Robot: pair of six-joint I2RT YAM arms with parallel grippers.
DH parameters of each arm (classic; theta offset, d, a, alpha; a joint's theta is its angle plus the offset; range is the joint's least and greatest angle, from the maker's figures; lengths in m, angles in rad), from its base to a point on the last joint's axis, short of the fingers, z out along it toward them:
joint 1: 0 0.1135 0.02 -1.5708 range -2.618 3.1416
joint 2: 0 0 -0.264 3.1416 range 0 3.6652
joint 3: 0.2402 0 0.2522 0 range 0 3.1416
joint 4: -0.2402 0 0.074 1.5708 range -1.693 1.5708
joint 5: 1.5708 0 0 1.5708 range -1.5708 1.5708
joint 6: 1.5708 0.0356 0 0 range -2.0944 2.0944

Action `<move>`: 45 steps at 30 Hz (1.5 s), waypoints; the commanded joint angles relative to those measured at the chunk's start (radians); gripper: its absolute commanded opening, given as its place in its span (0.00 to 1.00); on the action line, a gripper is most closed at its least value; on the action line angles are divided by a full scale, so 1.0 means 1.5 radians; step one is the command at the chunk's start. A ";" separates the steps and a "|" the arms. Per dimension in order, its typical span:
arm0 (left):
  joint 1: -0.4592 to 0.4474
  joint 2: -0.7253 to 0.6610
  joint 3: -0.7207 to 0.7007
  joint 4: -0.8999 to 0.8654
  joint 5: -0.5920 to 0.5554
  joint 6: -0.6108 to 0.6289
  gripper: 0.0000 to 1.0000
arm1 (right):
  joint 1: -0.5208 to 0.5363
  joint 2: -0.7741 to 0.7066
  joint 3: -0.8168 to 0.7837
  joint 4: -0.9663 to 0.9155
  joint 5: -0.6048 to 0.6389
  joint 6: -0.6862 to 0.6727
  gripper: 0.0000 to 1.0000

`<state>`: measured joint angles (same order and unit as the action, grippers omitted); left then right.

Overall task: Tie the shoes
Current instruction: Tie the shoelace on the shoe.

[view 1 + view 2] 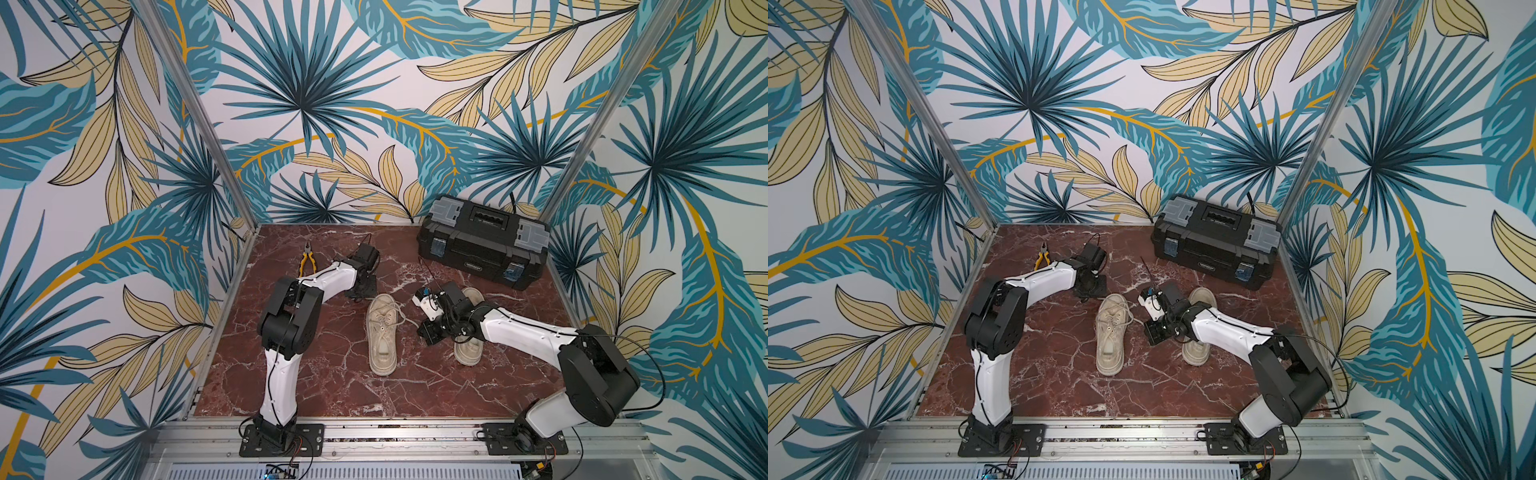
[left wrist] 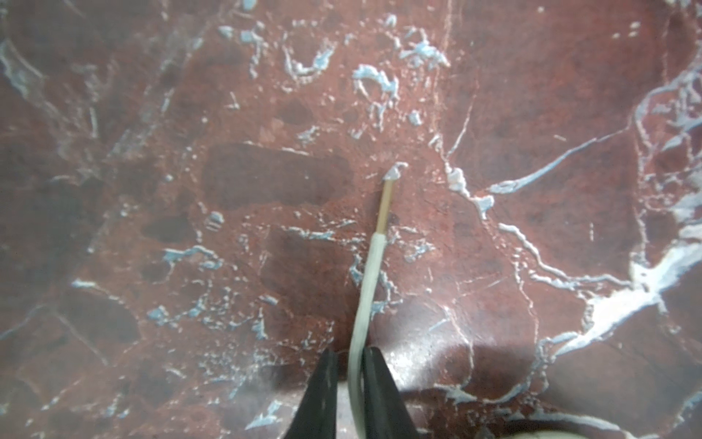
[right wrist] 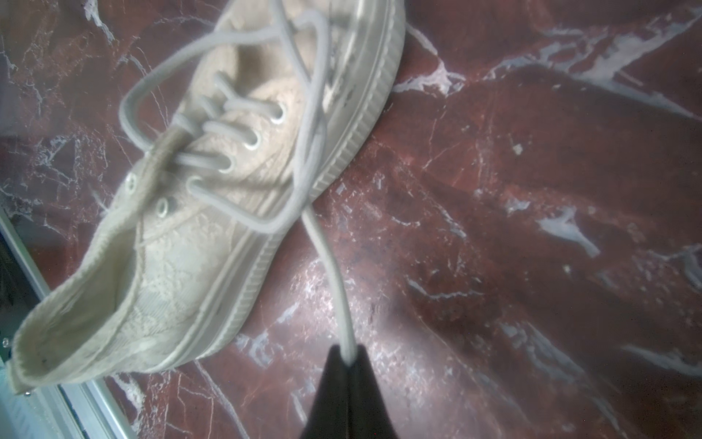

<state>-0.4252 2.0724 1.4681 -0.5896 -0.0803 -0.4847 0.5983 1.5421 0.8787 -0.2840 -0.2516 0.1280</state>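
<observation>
Two beige shoes lie on the red marble table: one in the middle [image 1: 381, 340] [image 1: 1109, 336], the other [image 1: 468, 353] [image 1: 1196, 353] partly under my right arm. The middle shoe [image 3: 171, 247] has loose laces. My right gripper [image 3: 348, 351] [image 1: 423, 332] is shut on one lace [image 3: 330, 266], which runs slack from the eyelets to its tips, just right of that shoe. My left gripper [image 2: 349, 355] [image 1: 360, 291] points down at the table beyond the shoe's far left. Its jaws stand narrowly apart around the other lace end [image 2: 370, 266], with a slim gap on one side. The lace's tan tip [image 2: 386, 201] rests on the marble.
A black toolbox [image 1: 482, 245] stands at the back right. Yellow-handled pliers [image 1: 306, 262] lie at the back left, behind my left arm. Patterned walls close three sides, and an aluminium rail [image 1: 395, 432] carrying both arm bases runs along the front edge.
</observation>
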 commanded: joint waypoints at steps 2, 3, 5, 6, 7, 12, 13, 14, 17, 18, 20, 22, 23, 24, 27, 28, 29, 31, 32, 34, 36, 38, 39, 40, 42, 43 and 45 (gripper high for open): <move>0.003 -0.024 -0.007 0.003 0.005 0.008 0.06 | 0.003 -0.035 0.033 -0.037 0.066 0.003 0.00; 0.005 -0.042 -0.011 0.005 -0.001 0.009 0.04 | 0.003 -0.042 0.041 -0.045 0.083 -0.001 0.00; 0.010 -0.086 -0.023 0.007 -0.012 0.011 0.01 | 0.004 -0.059 0.055 -0.059 0.126 -0.003 0.00; 0.013 -0.111 -0.031 0.009 -0.037 0.012 0.00 | 0.003 -0.067 0.062 -0.066 0.147 -0.004 0.00; 0.015 -0.136 -0.042 0.010 -0.045 0.011 0.00 | 0.003 -0.074 0.067 -0.070 0.164 -0.005 0.00; 0.039 -0.287 -0.120 0.016 -0.084 0.007 0.00 | 0.002 -0.104 0.091 -0.100 0.248 -0.001 0.00; 0.043 -0.313 -0.138 0.016 -0.091 0.006 0.00 | 0.002 -0.107 0.096 -0.107 0.262 -0.001 0.00; 0.047 -0.343 -0.156 0.015 -0.099 0.004 0.00 | 0.002 -0.110 0.100 -0.115 0.281 0.003 0.00; 0.060 -0.415 -0.207 0.012 -0.112 -0.005 0.00 | 0.002 -0.114 0.109 -0.148 0.343 0.011 0.00; 0.063 -0.432 -0.223 0.012 -0.115 -0.008 0.00 | 0.001 -0.115 0.108 -0.156 0.360 0.014 0.00; 0.068 -0.463 -0.254 0.013 -0.120 -0.013 0.00 | -0.001 -0.115 0.103 -0.168 0.384 0.023 0.00; 0.074 -0.483 -0.283 0.012 -0.129 -0.021 0.00 | -0.005 -0.110 0.099 -0.183 0.406 0.039 0.00; 0.078 -0.493 -0.299 0.010 -0.133 -0.025 0.00 | -0.006 -0.107 0.096 -0.190 0.423 0.050 0.00; 0.081 -0.500 -0.312 0.009 -0.137 -0.030 0.00 | -0.008 -0.107 0.094 -0.198 0.437 0.059 0.00; 0.095 -0.520 -0.355 0.013 -0.141 -0.041 0.00 | -0.022 -0.109 0.077 -0.217 0.474 0.088 0.00; 0.098 -0.526 -0.370 0.017 -0.141 -0.042 0.00 | -0.026 -0.110 0.071 -0.221 0.477 0.096 0.00; 0.103 -0.531 -0.387 0.020 -0.141 -0.046 0.00 | -0.033 -0.112 0.065 -0.226 0.483 0.102 0.00; 0.116 -0.537 -0.415 0.023 -0.139 -0.053 0.00 | -0.043 -0.111 0.055 -0.235 0.494 0.114 0.00; 0.124 -0.541 -0.428 0.024 -0.138 -0.057 0.00 | -0.048 -0.111 0.051 -0.240 0.498 0.120 0.00; 0.139 -0.547 -0.455 0.032 -0.139 -0.061 0.00 | -0.060 -0.108 0.046 -0.252 0.506 0.130 0.00; 0.158 -0.549 -0.479 0.045 -0.133 -0.061 0.00 | -0.070 -0.105 0.044 -0.263 0.515 0.139 0.00; 0.183 -0.546 -0.495 0.053 -0.117 -0.059 0.00 | -0.081 -0.102 0.042 -0.271 0.521 0.146 0.00; 0.192 -0.543 -0.501 0.062 -0.108 -0.057 0.00 | -0.085 -0.101 0.041 -0.273 0.522 0.149 0.00; 0.200 -0.537 -0.507 0.070 -0.099 -0.054 0.00 | -0.090 -0.098 0.041 -0.276 0.521 0.151 0.00; 0.212 -0.523 -0.509 0.081 -0.089 -0.049 0.00 | -0.095 -0.093 0.042 -0.282 0.527 0.153 0.00; 0.217 -0.514 -0.508 0.083 -0.087 -0.046 0.00 | -0.097 -0.089 0.043 -0.286 0.531 0.152 0.00; 0.229 -0.498 -0.507 0.090 -0.079 -0.041 0.00 | -0.101 -0.083 0.044 -0.293 0.536 0.152 0.00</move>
<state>-0.1074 1.3022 0.7258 -0.5018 -0.2146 -0.5644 0.4583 1.3975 0.9600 -0.6716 0.5072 0.3332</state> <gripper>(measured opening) 0.063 0.035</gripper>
